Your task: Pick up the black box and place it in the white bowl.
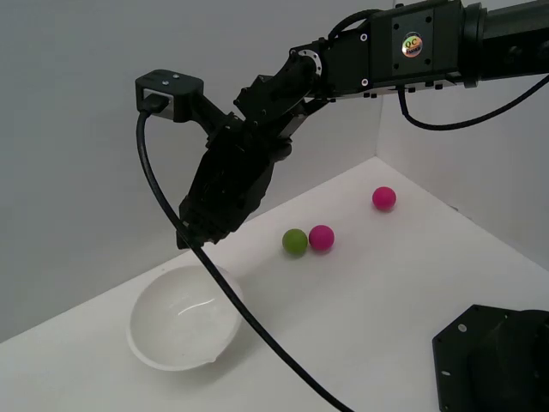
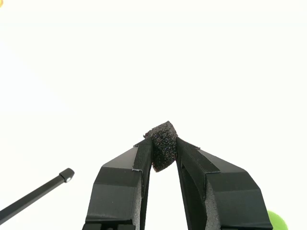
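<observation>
The white worktop (image 1: 386,283) carries everything, with pale walls behind it. The black arm (image 1: 412,47) reaches in from the exterior view's right and bends down toward the white bowl (image 1: 184,316), which sits on the worktop near the exterior view's left. A black cable (image 1: 171,232) loops from the wrist camera mount across the bowl's rim. The pincer (image 1: 199,233) hangs above the bowl's far edge, apart from it. In the wrist view the pincer (image 2: 163,148) is clamped on the black box (image 2: 163,143), a rough foam-like cube pinched between its fingertips. A green ball (image 1: 294,241) and a magenta ball (image 1: 321,237) sit just beside each other; another magenta ball (image 1: 383,198) lies farther back.
</observation>
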### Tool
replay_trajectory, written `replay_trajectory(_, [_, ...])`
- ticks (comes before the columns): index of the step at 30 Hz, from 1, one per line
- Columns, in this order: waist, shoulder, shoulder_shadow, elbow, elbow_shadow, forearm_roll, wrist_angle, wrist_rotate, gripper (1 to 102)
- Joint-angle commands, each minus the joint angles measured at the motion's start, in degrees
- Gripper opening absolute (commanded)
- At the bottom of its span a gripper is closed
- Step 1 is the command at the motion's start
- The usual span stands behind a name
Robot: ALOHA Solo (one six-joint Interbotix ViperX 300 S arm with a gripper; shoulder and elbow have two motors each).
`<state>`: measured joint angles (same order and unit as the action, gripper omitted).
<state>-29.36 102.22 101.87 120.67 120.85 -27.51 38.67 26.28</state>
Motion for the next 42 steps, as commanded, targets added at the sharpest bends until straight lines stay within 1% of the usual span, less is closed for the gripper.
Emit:
replay_trajectory(1, [-2.11, 0.26, 0.53, 0.09, -0.26, -0.97, -0.70, -0.18, 3])
replay_trajectory(9, [-5.19, -2.55, -2.20, 0.09, -0.26, -1.23, -2.64, -0.35, 3])
replay_trajectory(23, [-5.54, -3.52, -3.08, 0.09, -0.26, -1.32, -2.90, -0.35, 3])
replay_trajectory(26, [-5.54, -3.43, -3.08, 0.09, -0.26, -1.49, -2.99, -0.35, 7])
replay_trajectory(27, [-5.54, -3.43, -3.16, 0.09, -0.26, -1.67, -2.99, -0.35, 12])
replay_trajectory(28, [-5.54, -3.43, -3.16, 0.09, -0.26, -1.93, -2.99, -0.35, 20])
replay_trajectory(32, [-5.54, -3.69, -3.34, 0.09, -0.26, -2.81, -2.99, -0.35, 55])
replay_trajectory(36, [-5.54, -3.96, -3.69, 0.09, -0.18, -3.78, -3.08, -0.35, 98])
replay_trajectory(37, [-5.54, -3.96, -3.69, 0.18, -0.18, -4.04, -3.25, -0.35, 100])
replay_trajectory(42, [-5.54, -3.96, -3.78, 0.18, -0.18, -4.13, -3.43, -0.35, 100])
